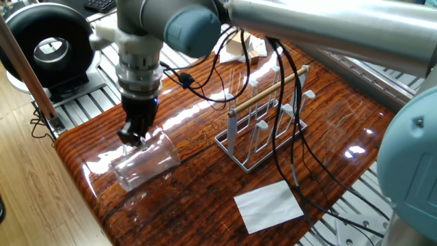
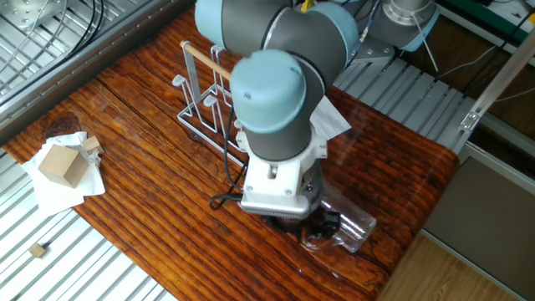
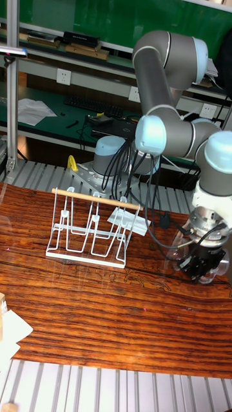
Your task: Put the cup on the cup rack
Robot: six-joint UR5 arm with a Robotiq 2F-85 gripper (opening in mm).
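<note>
I see the gripper [image 1: 130, 136] at the left of the frame, its fingers pinched on the handle of the cup [image 1: 142, 160], which lies tilted on its side low over the tabletop [image 1: 205, 184] near the left edge. I cannot tell whether the glass touches the wood. The cup rack [image 1: 266, 123] stands well apart, toward the centre right, its wooden rod across the top. A white paper sheet [image 1: 268, 205] lies in the lower middle of the frame.
</note>
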